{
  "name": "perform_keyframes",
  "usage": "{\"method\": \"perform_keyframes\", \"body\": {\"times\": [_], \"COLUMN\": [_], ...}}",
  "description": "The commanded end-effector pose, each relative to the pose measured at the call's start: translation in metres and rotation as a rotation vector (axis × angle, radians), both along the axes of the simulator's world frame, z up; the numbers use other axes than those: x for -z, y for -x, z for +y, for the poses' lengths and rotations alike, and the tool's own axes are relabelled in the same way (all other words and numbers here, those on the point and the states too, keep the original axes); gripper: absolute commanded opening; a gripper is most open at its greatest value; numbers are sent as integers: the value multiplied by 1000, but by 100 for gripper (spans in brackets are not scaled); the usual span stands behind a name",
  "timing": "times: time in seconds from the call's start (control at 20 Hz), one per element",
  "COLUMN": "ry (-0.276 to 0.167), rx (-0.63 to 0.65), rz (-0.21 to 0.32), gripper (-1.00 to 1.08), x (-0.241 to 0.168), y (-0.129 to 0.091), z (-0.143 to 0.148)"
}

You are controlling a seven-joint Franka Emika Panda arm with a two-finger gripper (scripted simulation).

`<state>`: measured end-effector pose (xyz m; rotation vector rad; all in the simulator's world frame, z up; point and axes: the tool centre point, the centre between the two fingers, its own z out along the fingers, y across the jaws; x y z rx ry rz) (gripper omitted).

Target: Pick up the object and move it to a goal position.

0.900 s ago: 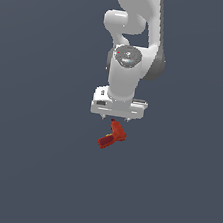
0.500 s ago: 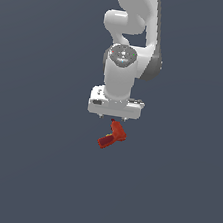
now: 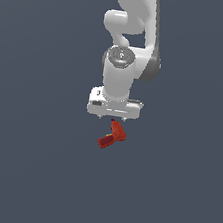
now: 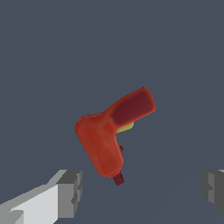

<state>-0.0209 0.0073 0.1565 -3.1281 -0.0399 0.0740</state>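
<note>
Unmarked red drill (image 4: 107, 140), no lettering

No readable text, labels, brands, numbers or signs on anything in either view

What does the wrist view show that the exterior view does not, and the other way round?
The wrist view shows the drill's details more clearly: a yellow patch beside the darker handle, a small dark tip on the body, and both grey fingertips wide apart, with the drill between them but not touched. Only the exterior view shows the white arm above, with the gripper just over the drill. Both show the red L-shaped drill, lying free on the plain grey ground.
</note>
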Motion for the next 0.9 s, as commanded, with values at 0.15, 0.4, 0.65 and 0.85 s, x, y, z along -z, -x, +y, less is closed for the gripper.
{"method": "perform_keyframes", "body": {"times": [0.15, 0.4, 0.65, 0.85], "ry": [-18, -43, -72, -93], "rx": [-58, -140, -245, -329], "rz": [-9, -26, -50, -72], "gripper": [108, 108, 108, 108], "x": [11, 27, 46, 61], "y": [3, 7, 13, 19], "z": [2, 6, 10, 13]}}
